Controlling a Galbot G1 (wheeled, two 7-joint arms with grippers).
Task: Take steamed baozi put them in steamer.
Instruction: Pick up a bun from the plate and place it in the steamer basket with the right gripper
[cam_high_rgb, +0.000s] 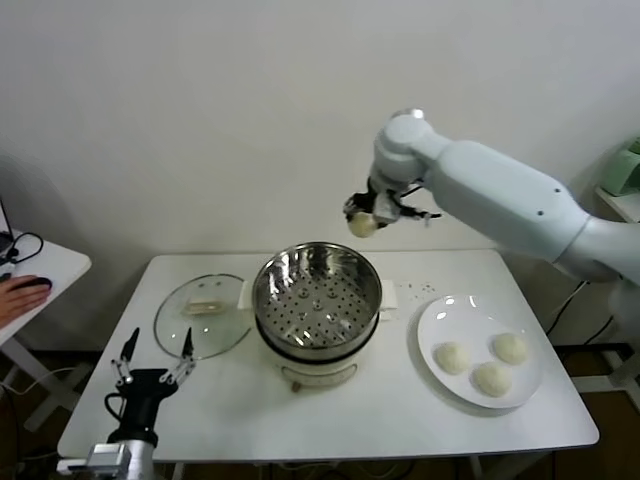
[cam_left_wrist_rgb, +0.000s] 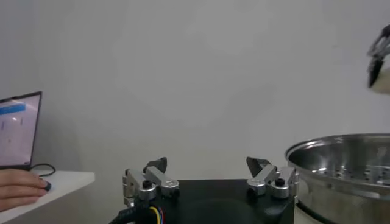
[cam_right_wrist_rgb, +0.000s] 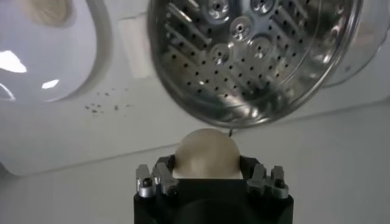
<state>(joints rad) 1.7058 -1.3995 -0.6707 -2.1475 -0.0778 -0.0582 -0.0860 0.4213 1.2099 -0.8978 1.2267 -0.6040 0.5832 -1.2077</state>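
The steel steamer (cam_high_rgb: 317, 300) with its perforated tray stands mid-table; the tray holds no bun. My right gripper (cam_high_rgb: 366, 217) is shut on one cream-white baozi (cam_high_rgb: 362, 224) and holds it high above the steamer's far right rim. In the right wrist view the baozi (cam_right_wrist_rgb: 207, 154) sits between the fingers, with the steamer (cam_right_wrist_rgb: 253, 55) beyond. Three baozi (cam_high_rgb: 452, 357) (cam_high_rgb: 509, 348) (cam_high_rgb: 492, 379) lie on the white plate (cam_high_rgb: 440, 315) at the right. My left gripper (cam_high_rgb: 152, 365) is open and empty near the table's front left, shown also in the left wrist view (cam_left_wrist_rgb: 207, 172).
A flat glass lid (cam_high_rgb: 203, 315) lies on the table left of the steamer. A side table (cam_high_rgb: 45, 265) with a person's hand (cam_high_rgb: 20, 295) on a mouse stands at the far left. A laptop screen (cam_left_wrist_rgb: 18, 129) shows in the left wrist view.
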